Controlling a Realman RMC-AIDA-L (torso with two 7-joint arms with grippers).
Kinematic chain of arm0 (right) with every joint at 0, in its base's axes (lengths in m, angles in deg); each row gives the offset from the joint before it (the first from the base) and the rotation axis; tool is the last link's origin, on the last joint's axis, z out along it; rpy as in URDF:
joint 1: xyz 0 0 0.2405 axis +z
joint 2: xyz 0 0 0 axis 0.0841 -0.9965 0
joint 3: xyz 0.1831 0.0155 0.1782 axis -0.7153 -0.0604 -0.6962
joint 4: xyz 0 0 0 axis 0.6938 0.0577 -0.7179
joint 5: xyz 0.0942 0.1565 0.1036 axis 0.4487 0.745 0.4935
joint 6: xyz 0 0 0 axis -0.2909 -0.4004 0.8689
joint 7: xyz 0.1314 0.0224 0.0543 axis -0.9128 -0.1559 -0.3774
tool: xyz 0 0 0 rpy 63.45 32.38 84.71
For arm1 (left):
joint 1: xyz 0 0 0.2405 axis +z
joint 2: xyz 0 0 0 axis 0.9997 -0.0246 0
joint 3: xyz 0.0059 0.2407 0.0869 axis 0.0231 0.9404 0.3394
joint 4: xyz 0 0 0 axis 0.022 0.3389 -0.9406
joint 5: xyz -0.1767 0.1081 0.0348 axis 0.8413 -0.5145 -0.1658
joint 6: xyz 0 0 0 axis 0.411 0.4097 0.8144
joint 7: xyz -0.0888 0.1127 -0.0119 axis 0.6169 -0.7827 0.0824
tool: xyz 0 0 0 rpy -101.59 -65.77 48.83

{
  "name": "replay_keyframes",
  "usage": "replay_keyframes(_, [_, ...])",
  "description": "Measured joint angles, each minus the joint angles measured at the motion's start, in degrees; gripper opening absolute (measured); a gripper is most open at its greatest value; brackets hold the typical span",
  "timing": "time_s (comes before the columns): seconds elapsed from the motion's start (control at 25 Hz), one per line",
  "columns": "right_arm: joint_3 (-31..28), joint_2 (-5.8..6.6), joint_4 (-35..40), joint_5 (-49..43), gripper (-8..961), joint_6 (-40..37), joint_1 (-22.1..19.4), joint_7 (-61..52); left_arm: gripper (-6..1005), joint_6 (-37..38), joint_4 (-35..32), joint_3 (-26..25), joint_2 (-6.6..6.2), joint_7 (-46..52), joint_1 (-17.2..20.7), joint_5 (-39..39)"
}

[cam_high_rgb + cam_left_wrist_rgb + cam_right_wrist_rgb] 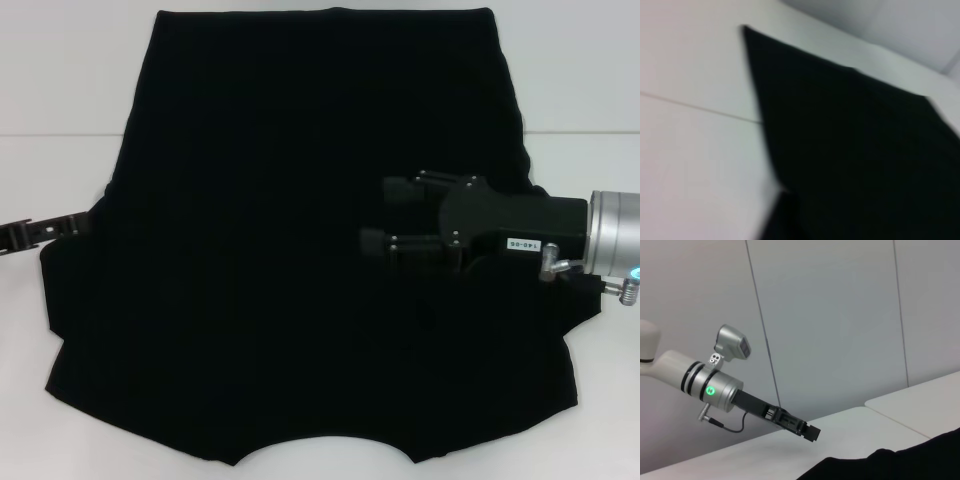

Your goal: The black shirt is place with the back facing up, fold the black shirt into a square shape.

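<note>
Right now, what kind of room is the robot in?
Probably a lab or test room. A black shirt lies spread on a plain white table, bare grey wall panels stand behind, and the left pincer hangs over the table.

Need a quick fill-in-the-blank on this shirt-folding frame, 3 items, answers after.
1. The black shirt lies spread on a table whose colour is ____.
2. The gripper hovering over the shirt's fabric is the ____ gripper.
3. In the head view, the left gripper sits at the shirt's ____ edge.

Missing words: white; right; left
</note>
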Motion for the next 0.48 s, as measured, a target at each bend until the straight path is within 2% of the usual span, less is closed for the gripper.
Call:
replay_keyframes(0.2, [0.0,-0.1,-1.02,0.08,900,0.82,0.64,0.05,932,-5.9,-0.01,1.12,-0.02,2.9,-0.68,-4.27])
replay_keyframes(0.48, [-0.04,-0.14,-1.49,1.22,899,0.92,0.82,-0.01,932,-12.46,0.56,6.66,0.71,5.57,-1.24,-7.51])
